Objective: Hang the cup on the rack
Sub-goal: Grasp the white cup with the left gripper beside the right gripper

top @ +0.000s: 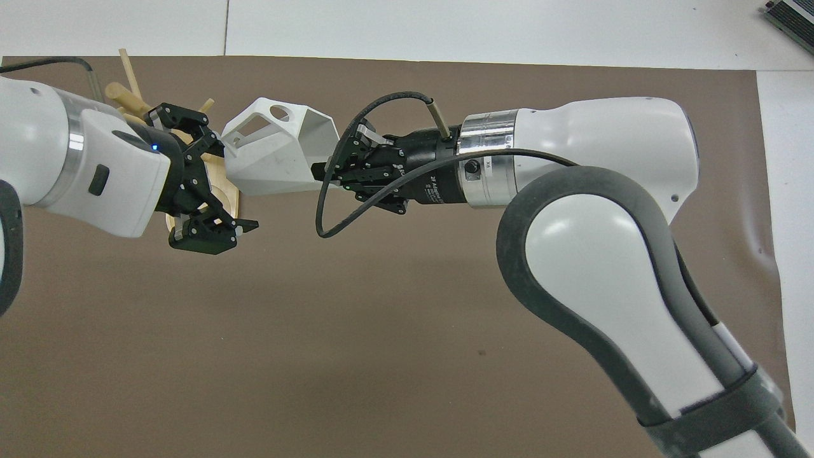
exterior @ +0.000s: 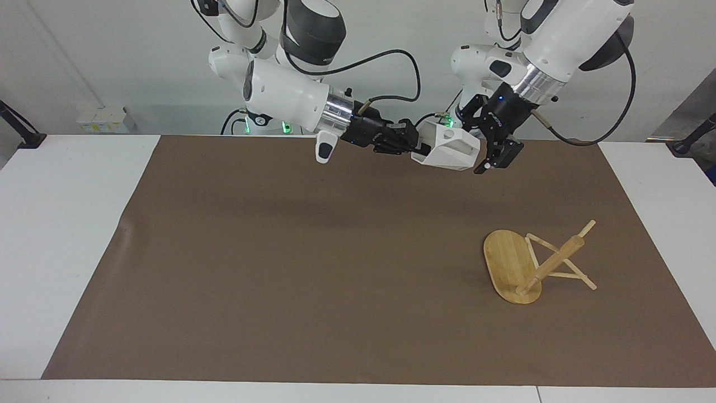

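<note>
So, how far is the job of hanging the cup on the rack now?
Done: the white faceted cup is off the table, gripped at its rim by the right gripper. In hand: the left gripper, jaws open, is beside its handle end, apparently for a handover. Left: the bamboo rack stands upright on the brown mat, so the cup needs to be hung.

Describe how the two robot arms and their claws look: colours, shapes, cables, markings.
Both arms have glossy white rounded shells with dark grey joint bands and a polished silver ring at each wrist. The right claw and left claw are black, built of linked two-finger mechanisms. A black cable loops from each wrist. A small blue light glows near the left wrist, and green lights show at the bases.
</note>
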Robot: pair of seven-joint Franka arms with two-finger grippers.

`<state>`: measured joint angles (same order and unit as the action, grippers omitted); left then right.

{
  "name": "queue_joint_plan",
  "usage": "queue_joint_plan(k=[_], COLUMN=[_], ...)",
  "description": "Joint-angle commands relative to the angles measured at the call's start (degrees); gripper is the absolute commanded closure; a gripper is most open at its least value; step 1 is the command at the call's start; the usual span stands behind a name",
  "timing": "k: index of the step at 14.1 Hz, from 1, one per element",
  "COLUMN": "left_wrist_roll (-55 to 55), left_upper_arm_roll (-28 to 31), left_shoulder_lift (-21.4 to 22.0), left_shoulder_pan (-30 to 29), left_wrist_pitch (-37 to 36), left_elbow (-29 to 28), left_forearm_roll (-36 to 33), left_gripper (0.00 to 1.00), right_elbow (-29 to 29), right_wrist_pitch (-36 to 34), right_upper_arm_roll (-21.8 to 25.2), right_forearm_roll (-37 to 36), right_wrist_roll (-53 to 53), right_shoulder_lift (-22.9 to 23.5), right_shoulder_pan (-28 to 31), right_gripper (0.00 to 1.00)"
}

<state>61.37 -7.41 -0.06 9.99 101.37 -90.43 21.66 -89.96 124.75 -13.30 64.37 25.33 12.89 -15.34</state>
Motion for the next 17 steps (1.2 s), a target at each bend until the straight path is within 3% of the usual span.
queue_joint_plan(k=[1,3,7,17], left_wrist_roll=[-1.1,-2.0,-2.3,-1.2], left_upper_arm_roll=[-0.1,-0.1,-0.1,-0.2], left_shoulder_lift=[-1.3,-1.3,-1.3,0.4], left_shoulder_pan=[-0.8,-0.2,-0.1,0.9], left_wrist_pitch=[-0.6,1.5,4.4,5.8], left_elbow=[2.9,2.8,2.2,-4.1], left_forearm_roll=[2.1,2.2,2.2,2.1], left_gripper=[0.0,0.0,0.0,0.0], right_elbow=[-0.3,-0.7,-0.9,-1.1], right_wrist_pitch=[0.8,0.5,0.0,-0.2], right_upper_arm_roll=[-0.4,-0.4,-0.4,-0.4], right_forearm_roll=[0.5,-2.9,-6.9,-8.5], right_wrist_roll=[-2.0,-10.2,-15.5,-16.9], right_shoulder_lift=[-0.4,-0.5,-0.6,-0.7], right_shoulder_pan=[0.3,0.3,0.3,0.3], right_gripper=[1.0,1.0,1.0,1.0])
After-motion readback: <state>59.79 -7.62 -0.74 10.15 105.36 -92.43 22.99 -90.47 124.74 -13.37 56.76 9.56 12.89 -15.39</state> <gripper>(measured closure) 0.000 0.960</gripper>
